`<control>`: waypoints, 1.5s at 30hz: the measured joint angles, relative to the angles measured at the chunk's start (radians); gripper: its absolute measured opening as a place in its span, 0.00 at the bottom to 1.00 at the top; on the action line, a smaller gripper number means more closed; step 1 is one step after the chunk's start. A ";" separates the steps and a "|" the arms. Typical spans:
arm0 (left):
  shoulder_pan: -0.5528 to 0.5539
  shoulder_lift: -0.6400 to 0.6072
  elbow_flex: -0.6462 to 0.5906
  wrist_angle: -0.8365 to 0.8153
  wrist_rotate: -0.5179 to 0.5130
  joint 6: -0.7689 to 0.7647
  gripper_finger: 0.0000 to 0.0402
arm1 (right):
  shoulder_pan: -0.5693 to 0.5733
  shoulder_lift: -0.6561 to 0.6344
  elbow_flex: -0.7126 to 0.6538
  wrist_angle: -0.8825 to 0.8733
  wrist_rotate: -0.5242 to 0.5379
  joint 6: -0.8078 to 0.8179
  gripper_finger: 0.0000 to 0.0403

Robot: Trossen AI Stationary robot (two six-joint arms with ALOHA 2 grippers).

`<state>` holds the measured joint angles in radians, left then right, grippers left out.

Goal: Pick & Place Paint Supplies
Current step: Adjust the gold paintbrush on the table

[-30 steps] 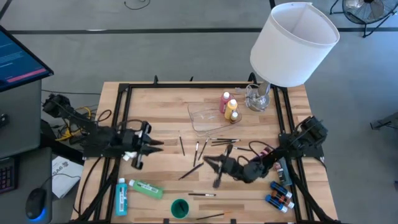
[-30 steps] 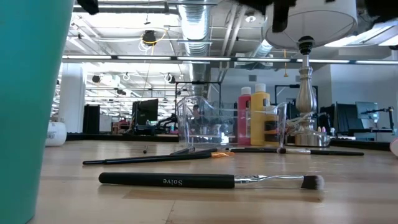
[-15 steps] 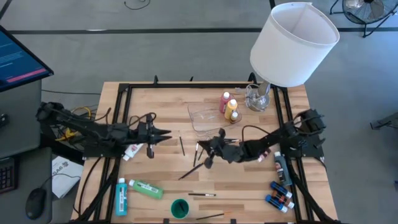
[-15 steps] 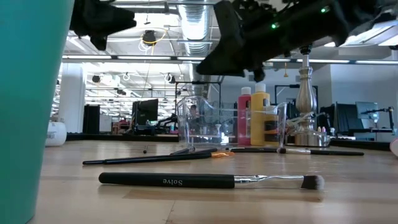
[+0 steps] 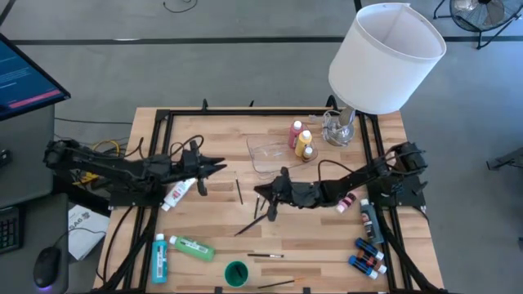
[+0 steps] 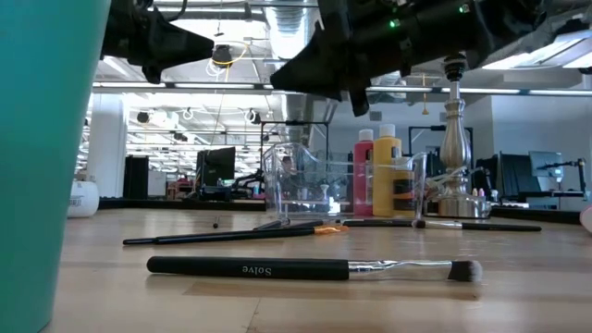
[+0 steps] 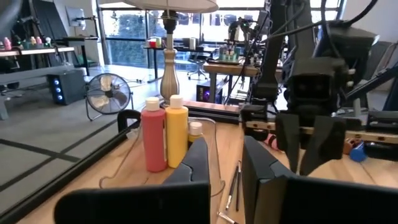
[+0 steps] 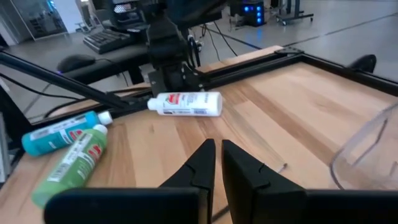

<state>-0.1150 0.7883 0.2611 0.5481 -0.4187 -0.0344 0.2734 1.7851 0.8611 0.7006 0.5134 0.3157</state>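
At the left of the bench (image 5: 327, 245), the left tool (image 5: 214, 166), closed and empty, has advanced inward past a white bottle (image 5: 177, 194); at centre, the right tool (image 5: 263, 191), nearly closed and apparently holding nothing, has travelled toward the scattered brushes (image 5: 239, 191) beside the clear tray (image 5: 270, 155). No pick has begun; green and blue bottles (image 5: 192, 247) lie at the front.
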 joint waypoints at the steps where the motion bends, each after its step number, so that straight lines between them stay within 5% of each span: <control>1: 0.000 0.000 0.000 0.001 0.000 -0.005 0.00 | 0.002 0.000 0.003 0.000 0.000 0.000 0.05; 45: -0.001 0.069 -0.001 -0.047 0.027 -0.105 0.00 | 0.041 0.000 0.008 -0.074 0.000 0.024 0.05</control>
<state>-0.1162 0.8573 0.2600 0.5008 -0.3915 -0.1393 0.3141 1.7855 0.8696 0.6267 0.5134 0.3399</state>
